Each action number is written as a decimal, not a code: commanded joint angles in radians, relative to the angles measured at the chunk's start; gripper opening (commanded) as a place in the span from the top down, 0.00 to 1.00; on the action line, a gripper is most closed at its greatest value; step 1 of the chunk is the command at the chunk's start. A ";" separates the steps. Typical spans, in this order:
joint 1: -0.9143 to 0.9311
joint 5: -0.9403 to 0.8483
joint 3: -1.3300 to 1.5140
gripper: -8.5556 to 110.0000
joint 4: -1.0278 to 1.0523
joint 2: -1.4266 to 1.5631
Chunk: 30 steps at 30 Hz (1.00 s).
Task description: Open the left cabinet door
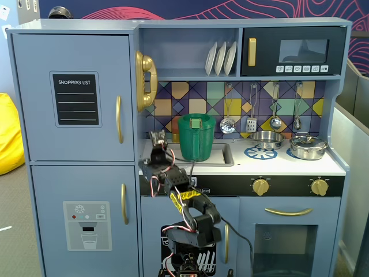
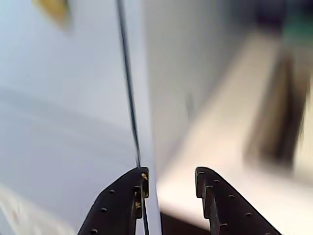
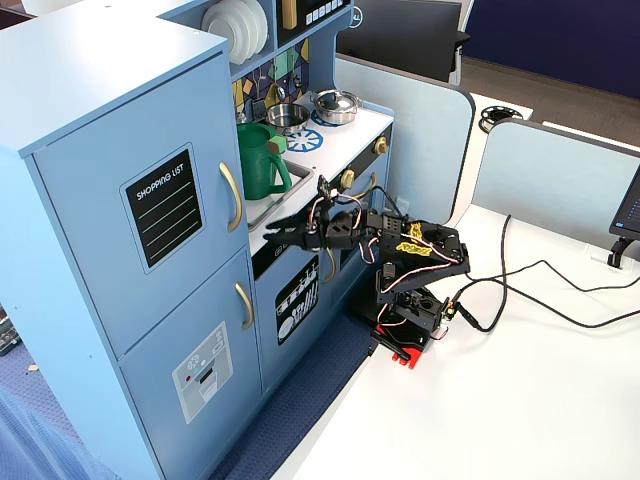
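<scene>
The left cabinet door is light blue with a black "SHOPPING LIST" panel and a curved gold handle. It stands shut, and it also shows in the other fixed view with its handle. My gripper is open and empty, just right of the door's handle edge and a little below the handle, and it shows in the side fixed view. In the wrist view the gripper points at the door; its left fingertip lies on the dark seam at the door's edge. The handle is a gold blur at top left.
A green pitcher stands in the sink just right of the gripper. A gold toy phone hangs above it. The lower door with the grey dispenser panel is below. The arm's base sits on a white table with cables.
</scene>
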 commanded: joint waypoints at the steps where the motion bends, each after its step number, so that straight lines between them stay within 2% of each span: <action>1: -0.018 -0.034 -0.150 0.89 -0.095 -0.064; 15: -0.150 -0.158 -0.357 0.89 -0.164 -0.158; 30: -0.218 -0.057 -0.440 0.79 -0.431 -0.345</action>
